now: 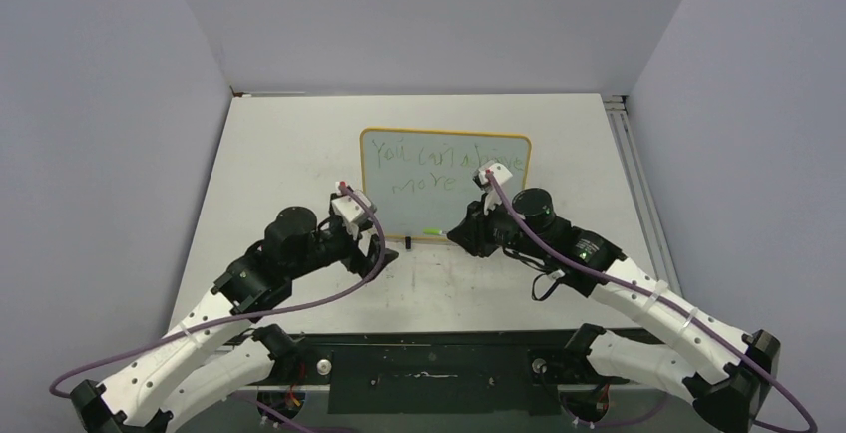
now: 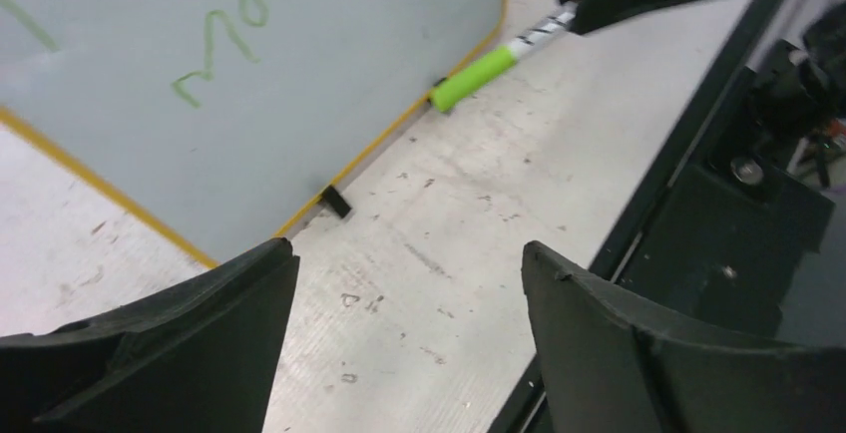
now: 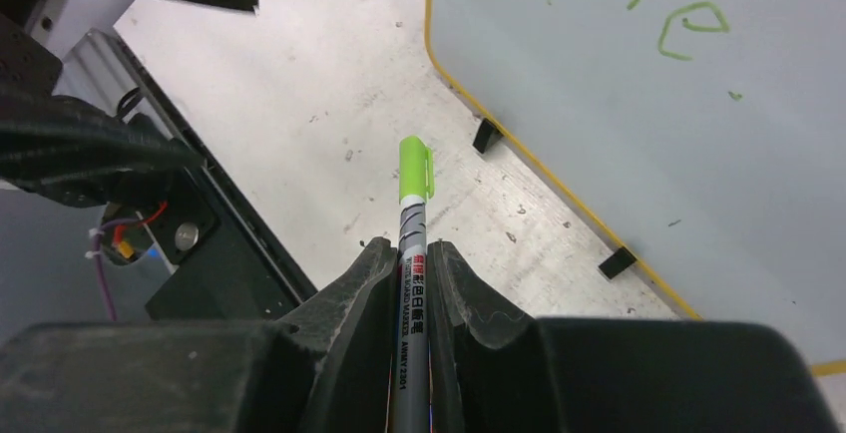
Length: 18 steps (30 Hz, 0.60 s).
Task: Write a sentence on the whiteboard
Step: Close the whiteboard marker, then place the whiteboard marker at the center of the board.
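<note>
— Fingers of the right gripper (image 3: 411, 248) pinch a capped green-and-white marker pen (image 3: 415, 169); the left gripper (image 2: 409, 253) is spread, empty.
— Progress?
— The green handwritten sentence (image 1: 431, 158) covers the yellow-framed grey-white whiteboard (image 1: 419, 212), mid-tabletop; writing seems done.

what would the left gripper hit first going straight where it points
Likely the whiteboard; the left gripper tilts downward, but depth is unclear.

on the whiteboard (image 1: 431, 212), the sentence (image 1: 439, 157) is written in green: "you" is read at ten o'clock, the next words stay unclear, "more" is read below. on the marker (image 3: 412, 253), small print ending "2301" is seen.
</note>
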{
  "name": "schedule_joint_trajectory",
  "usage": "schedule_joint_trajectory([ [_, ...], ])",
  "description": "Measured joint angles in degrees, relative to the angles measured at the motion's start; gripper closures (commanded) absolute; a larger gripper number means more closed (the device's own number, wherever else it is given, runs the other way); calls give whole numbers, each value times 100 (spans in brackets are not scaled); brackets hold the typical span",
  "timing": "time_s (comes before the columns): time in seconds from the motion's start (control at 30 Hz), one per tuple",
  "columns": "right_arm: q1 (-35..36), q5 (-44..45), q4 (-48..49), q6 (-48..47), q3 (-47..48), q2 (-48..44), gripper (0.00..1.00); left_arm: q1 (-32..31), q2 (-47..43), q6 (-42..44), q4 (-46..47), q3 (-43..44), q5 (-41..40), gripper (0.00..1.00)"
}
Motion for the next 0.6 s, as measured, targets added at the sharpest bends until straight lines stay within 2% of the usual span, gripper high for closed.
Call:
schedule_joint_trajectory([
  [0.1, 22, 164, 175, 31, -280, -68, 95, 522, 160, -203, -2, 92, -249, 12],
  [0.23, 256, 221, 566, 142, -942, 52, 92, 1641, 352, -660, 52, 164, -393, 6],
  [0.4, 682, 262, 1316, 422, -1808, 380, 90, 2922, 238, -1287, 186, 164, -391, 4],
  [0.5, 855, 361, 1766, 560, -2092, 627, 87, 3268, 131, -1488, 251, 164, -442, 4],
  [0.6, 966, 542, 2114, 660, -2168, 925, 84, 3324, 101, -1537, 262, 164, -479, 4],
])
